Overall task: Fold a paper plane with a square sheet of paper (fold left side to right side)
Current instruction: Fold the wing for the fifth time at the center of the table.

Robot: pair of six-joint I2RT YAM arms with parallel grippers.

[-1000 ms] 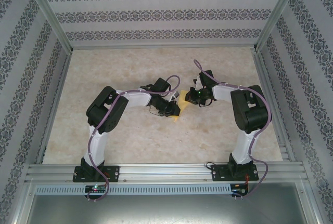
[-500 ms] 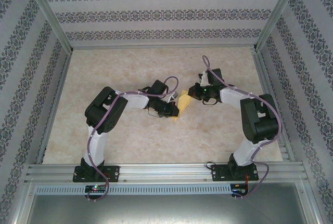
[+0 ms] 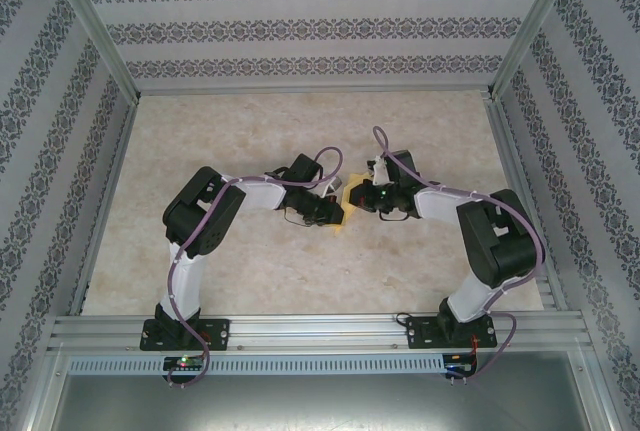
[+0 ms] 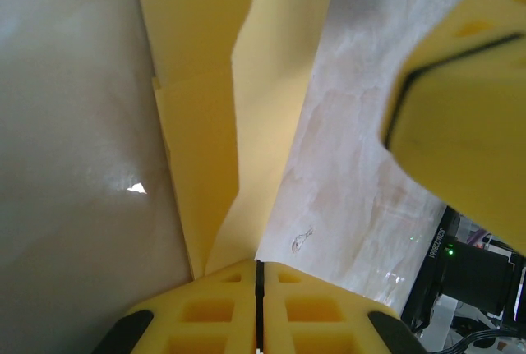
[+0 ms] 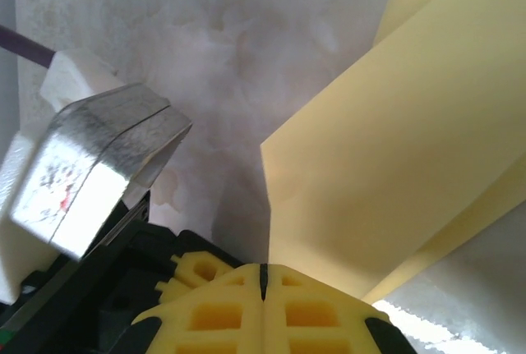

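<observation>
The square sheet of paper is yellow, folded and creased, and sits mid-table between the two grippers. In the left wrist view its layers narrow down into my left gripper, whose jaws are shut on its near tip. From above, the left gripper is at the paper's left side. My right gripper comes in from the right. In the right wrist view its jaws are shut, with their tips against the paper's corner. Both right fingers show in the left wrist view.
The marbled beige table has aluminium rails along its edges and patterned walls on three sides. The two wrists are close together, and a metal part of the left wrist sits just left of the right fingers.
The right gripper swung back and to the right, uncovering the paper, then came back to its right edge. The left gripper closed further and stayed in place.
</observation>
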